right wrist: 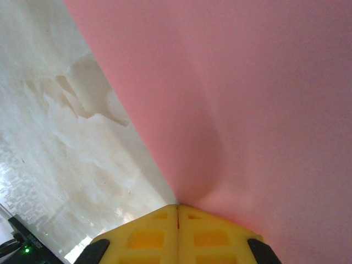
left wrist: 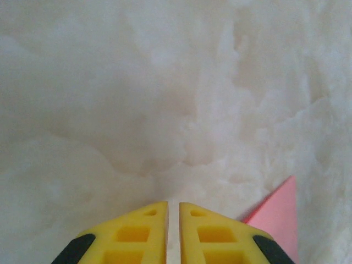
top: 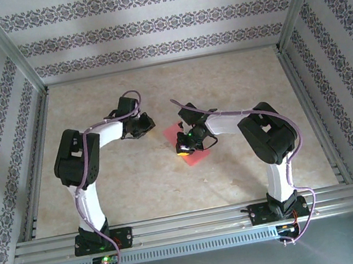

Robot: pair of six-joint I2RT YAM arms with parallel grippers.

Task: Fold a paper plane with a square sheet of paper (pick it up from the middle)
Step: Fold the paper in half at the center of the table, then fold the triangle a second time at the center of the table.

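Observation:
The square sheet of paper (top: 195, 156) is salmon pink and lies mid-table, partly under my right wrist. My right gripper (top: 183, 149) is shut on it. In the right wrist view the yellow fingertips (right wrist: 165, 220) pinch the paper (right wrist: 247, 110) at its edge, and the sheet bulges upward from the pinch. My left gripper (top: 144, 126) hangs just left of the sheet. Its yellow fingers (left wrist: 146, 225) stand together with only a thin slit between them and nothing held, low over bare table. A corner of the paper (left wrist: 279, 214) shows at that view's lower right.
The tabletop (top: 124, 181) is pale marble-patterned, framed by metal rails (top: 178, 223) at the near edge and both sides. Patterned walls stand around it. Both arm bases are bolted to the near rail.

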